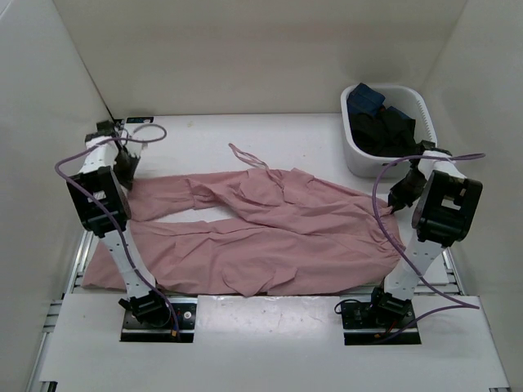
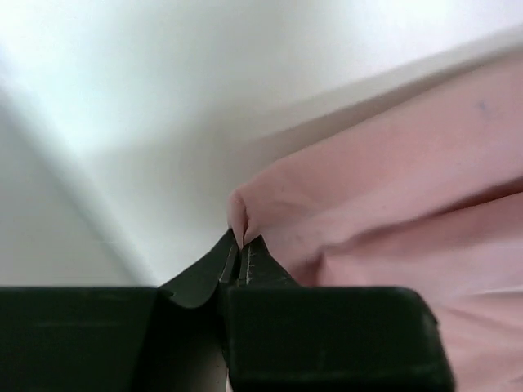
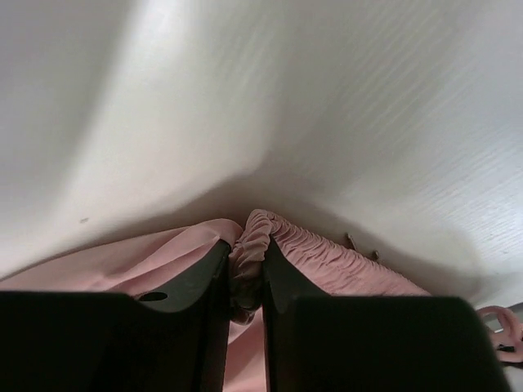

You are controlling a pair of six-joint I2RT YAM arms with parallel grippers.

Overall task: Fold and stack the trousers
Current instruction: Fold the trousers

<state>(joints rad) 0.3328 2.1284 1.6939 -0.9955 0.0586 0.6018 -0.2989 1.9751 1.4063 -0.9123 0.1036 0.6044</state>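
Top view, left to right:
- my left hand (image 1: 127, 170), left-middle of frame, clamped narrow on fold of pink cloth at leg end of trousers (image 1: 270, 229). Wrist view shows cloth pinched right between fingertips
- trousers spread across middle of desk (image 1: 204, 135), bit wrinkly, legs running left, drawstring (image 1: 245, 155) poking toward top
- my right hand (image 1: 399, 196), right-middle, squeezing gathered waistband (image 3: 302, 249)
- white basket (image 1: 351, 155) upper right, dark clothes (image 1: 380, 122) inside

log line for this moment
left pincer: shut on trousers leg end | right pincer: shut on waistband | trousers: spread out, unfolded
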